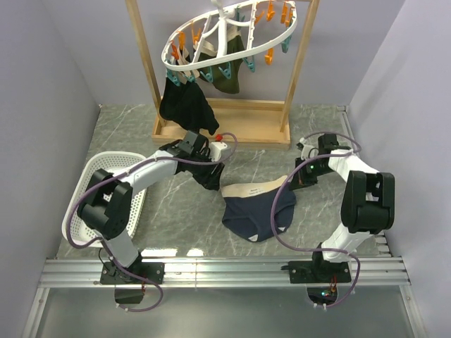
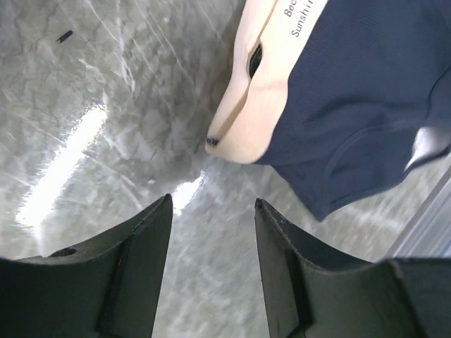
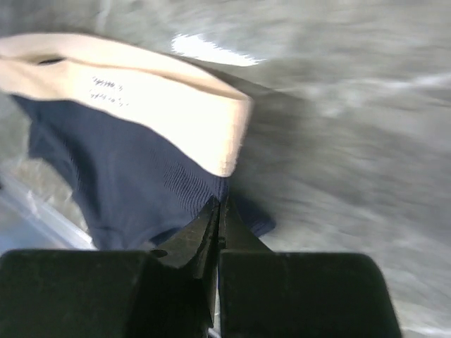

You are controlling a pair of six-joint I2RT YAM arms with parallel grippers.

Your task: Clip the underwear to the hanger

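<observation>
The underwear (image 1: 257, 215), dark navy with a pale beige waistband (image 1: 252, 190), lies on the marble table between the arms. My right gripper (image 1: 293, 182) is shut on its right corner; in the right wrist view the closed fingertips (image 3: 220, 205) pinch navy fabric (image 3: 127, 183) just under the waistband's end. My left gripper (image 1: 210, 177) is open by the left corner. In the left wrist view the left gripper (image 2: 211, 204) has only bare table between its jaws, and the waistband's end (image 2: 246, 120) lies just ahead. The hanger (image 1: 225, 35), a white ring with orange and teal pegs, hangs tilted at the back.
A tall wooden frame stand (image 1: 144, 70) with a base tray (image 1: 232, 130) holds the hanger. A black garment (image 1: 187, 105) and an olive-green garment (image 1: 227, 74) hang from its pegs. A white basket (image 1: 106, 179) sits at the left. An aluminium rail (image 1: 225, 271) runs along the near edge.
</observation>
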